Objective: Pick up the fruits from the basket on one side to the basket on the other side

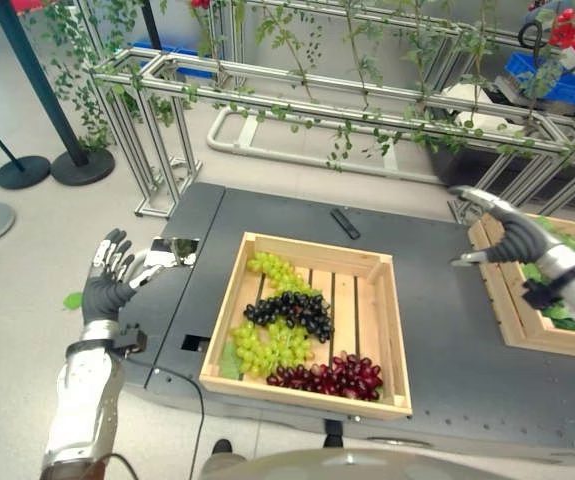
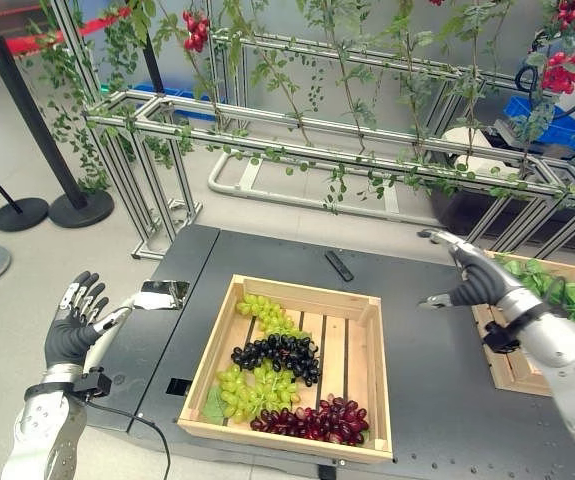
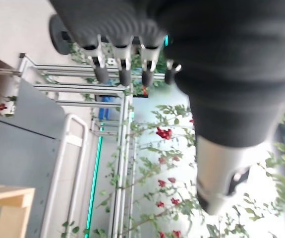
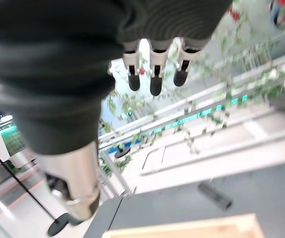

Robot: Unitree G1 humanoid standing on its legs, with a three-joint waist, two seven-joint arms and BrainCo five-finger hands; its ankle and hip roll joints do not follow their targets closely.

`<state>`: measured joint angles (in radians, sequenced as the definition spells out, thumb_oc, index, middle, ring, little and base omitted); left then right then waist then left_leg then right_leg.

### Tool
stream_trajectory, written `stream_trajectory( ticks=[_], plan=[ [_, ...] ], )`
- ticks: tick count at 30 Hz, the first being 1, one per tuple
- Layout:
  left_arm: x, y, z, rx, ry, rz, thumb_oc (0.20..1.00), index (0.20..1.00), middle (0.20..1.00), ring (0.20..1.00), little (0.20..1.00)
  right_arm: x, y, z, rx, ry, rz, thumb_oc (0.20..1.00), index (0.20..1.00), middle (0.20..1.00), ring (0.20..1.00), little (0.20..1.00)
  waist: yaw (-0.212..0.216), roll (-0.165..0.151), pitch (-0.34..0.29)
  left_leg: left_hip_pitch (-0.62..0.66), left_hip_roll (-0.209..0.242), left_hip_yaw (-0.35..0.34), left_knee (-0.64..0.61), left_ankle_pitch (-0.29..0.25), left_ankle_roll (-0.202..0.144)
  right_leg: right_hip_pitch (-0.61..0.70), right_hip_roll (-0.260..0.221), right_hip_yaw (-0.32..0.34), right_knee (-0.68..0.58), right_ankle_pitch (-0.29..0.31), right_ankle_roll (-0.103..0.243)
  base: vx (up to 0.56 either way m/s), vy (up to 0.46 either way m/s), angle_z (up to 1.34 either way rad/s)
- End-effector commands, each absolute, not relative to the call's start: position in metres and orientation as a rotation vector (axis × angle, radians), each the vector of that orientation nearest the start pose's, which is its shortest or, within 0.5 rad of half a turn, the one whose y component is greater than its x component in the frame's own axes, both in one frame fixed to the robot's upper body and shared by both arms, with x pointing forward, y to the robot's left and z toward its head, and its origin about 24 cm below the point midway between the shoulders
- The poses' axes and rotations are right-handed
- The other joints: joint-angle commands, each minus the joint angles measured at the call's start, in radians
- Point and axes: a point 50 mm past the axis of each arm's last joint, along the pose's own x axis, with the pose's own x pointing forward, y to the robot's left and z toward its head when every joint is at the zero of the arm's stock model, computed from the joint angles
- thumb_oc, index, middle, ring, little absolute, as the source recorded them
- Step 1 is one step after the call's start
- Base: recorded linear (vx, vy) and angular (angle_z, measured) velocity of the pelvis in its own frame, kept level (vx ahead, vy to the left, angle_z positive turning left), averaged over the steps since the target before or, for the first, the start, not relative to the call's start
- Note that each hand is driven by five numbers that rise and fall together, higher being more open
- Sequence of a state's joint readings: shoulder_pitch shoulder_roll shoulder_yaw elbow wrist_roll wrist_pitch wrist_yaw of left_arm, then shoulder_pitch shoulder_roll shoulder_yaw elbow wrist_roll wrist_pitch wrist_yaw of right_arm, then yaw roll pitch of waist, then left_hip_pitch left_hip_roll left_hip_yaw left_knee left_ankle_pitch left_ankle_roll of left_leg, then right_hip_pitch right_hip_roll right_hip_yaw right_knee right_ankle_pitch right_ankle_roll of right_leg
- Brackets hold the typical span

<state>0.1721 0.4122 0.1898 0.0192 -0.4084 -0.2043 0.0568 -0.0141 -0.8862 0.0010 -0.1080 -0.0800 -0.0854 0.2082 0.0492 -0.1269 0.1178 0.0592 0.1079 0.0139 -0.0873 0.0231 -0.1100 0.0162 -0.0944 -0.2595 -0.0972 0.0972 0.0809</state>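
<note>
Both hands are empty and raised, fingers spread apart. Left hand (image 1: 107,280) hovers off the worktop (image 1: 447,330) edge at 9 o'clock of the central wooden crate (image 1: 392,330). Right hand (image 2: 472,280) hovers at 3 o'clock of it, just beside the second crate (image 2: 502,365), which holds green leaves (image 2: 557,290).

Fruit all in the central crate: green grapes (image 1: 272,270) at 11 o'clock, dark grapes (image 1: 297,310) mid, a second green bunch (image 1: 267,345) at 7 o'clock, red grapes (image 1: 332,377) at 5 o'clock. A black remote-like object (image 1: 344,223) lies at 12 o'clock.

Judgement: transfer not begun. The right hand is better placed. Advise starting with the red bunch, closing gently around the whole cluster, and lifting clear of the crate wall before crossing.
</note>
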Motion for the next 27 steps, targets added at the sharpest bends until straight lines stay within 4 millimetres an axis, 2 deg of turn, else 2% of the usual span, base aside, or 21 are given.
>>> stream_trajectory(
  ticks=[1, 6, 13, 15, 17, 19, 22, 24, 25, 27],
  plan=[
    [0.227, 0.291, 0.094, 0.070, -0.248, 0.288, 1.000, 1.000, 1.000, 1.000, 1.000, 0.278, -0.248, 0.160, -1.081, -0.219, 0.214, 1.000, 1.000, 1.000, 1.000, 1.000, 0.038, -0.032, 0.066, -0.014, -0.018, -0.021, 0.007, -0.033, 0.023, 0.066, -0.014, -0.021, 0.063, -0.143, 0.062, -0.09, -0.033, 0.03],
    [0.246, 0.283, 0.111, 0.040, -0.324, 0.289, 1.000, 1.000, 1.000, 1.000, 1.000, 0.301, -0.216, 0.153, -1.113, -0.261, 0.238, 1.000, 1.000, 1.000, 1.000, 1.000, 0.076, -0.050, 0.152, -0.100, -0.023, -0.049, 0.057, -0.024, 0.024, -0.005, -0.016, -0.024, 0.112, -0.144, 0.056, -0.14, -0.035, 0.08],
    [0.277, 0.271, 0.151, 0.002, -0.483, 0.274, 1.000, 1.000, 1.000, 1.000, 1.000, 0.340, -0.169, 0.165, -1.048, -0.372, 0.282, 1.000, 1.000, 1.000, 1.000, 1.000, 0.118, -0.045, 0.269, -0.274, -0.032, -0.088, 0.173, -0.016, 0.017, -0.143, -0.025, -0.035, 0.185, -0.140, 0.049, -0.15, -0.014, 0.16],
    [0.289, 0.265, 0.163, -0.030, -0.526, 0.263, 1.000, 1.000, 1.000, 1.000, 1.000, 0.354, -0.160, 0.178, -1.129, -0.419, 0.266, 1.000, 1.000, 1.000, 1.000, 1.000, 0.129, -0.036, 0.301, -0.318, -0.031, -0.097, 0.198, -0.012, 0.010, -0.181, -0.029, -0.040, 0.203, -0.142, 0.048, -0.11, -0.011, 0.13],
    [0.297, 0.261, 0.179, -0.034, -0.584, 0.269, 1.000, 1.000, 1.000, 1.000, 1.000, 0.365, -0.159, 0.194, -1.235, -0.463, 0.218, 1.000, 1.000, 1.000, 1.000, 1.000, 0.138, -0.028, 0.325, -0.352, -0.032, -0.102, 0.220, -0.012, 0.006, -0.209, -0.031, -0.043, 0.221, -0.146, 0.046, -0.09, -0.005, 0.09],
    [0.310, 0.245, 0.198, -0.077, -0.658, 0.247, 1.000, 1.000, 1.000, 1.000, 1.000, 0.378, -0.155, 0.211, -1.315, -0.514, 0.143, 1.000, 1.000, 1.000, 1.000, 1.000, 0.144, -0.014, 0.359, -0.398, -0.033, -0.112, 0.243, -0.004, 0.002, -0.258, -0.033, -0.044, 0.249, -0.150, 0.040, -0.11, -0.005, 0.17],
    [0.317, 0.235, 0.209, -0.090, -0.692, 0.237, 1.000, 1.000, 1.000, 1.000, 1.000, 0.387, -0.151, 0.218, -1.400, -0.531, 0.103, 1.000, 1.000, 1.000, 1.000, 1.000, 0.144, -0.008, 0.369, -0.417, -0.031, -0.119, 0.244, 0.002, 0.001, -0.284, -0.033, -0.047, 0.264, -0.154, 0.039, -0.05, -0.014, 0.12],
    [0.320, 0.229, 0.216, -0.104, -0.714, 0.229, 1.000, 1.000, 1.000, 1.000, 1.000, 0.390, -0.145, 0.220, -1.460, -0.533, 0.111, 1.000, 1.000, 1.000, 1.000, 1.000, 0.142, -0.011, 0.376, -0.426, -0.029, -0.125, 0.241, 0.007, -0.001, -0.297, -0.033, -0.048, 0.267, -0.155, 0.038, -0.02, -0.019, 0.00],
    [0.322, 0.225, 0.222, -0.100, -0.730, 0.221, 1.000, 1.000, 1.000, 1.000, 1.000, 0.391, -0.135, 0.220, -1.511, -0.549, 0.136, 1.000, 1.000, 1.000, 1.000, 1.000, 0.139, -0.014, 0.387, -0.435, -0.028, -0.127, 0.242, 0.009, -0.001, -0.306, -0.031, -0.048, 0.270, -0.155, 0.038, 0.00, 0.000, 0.00],
    [0.322, 0.223, 0.226, -0.099, -0.741, 0.220, 1.000, 1.000, 1.000, 1.000, 1.000, 0.391, -0.131, 0.218, -1.532, -0.548, 0.156, 1.000, 1.000, 1.000, 1.000, 1.000, 0.134, -0.015, 0.393, -0.438, -0.029, -0.128, 0.242, 0.010, -0.002, -0.310, -0.031, -0.047, 0.272, -0.155, 0.038, -0.02, -0.010, 0.01]
  ],
)
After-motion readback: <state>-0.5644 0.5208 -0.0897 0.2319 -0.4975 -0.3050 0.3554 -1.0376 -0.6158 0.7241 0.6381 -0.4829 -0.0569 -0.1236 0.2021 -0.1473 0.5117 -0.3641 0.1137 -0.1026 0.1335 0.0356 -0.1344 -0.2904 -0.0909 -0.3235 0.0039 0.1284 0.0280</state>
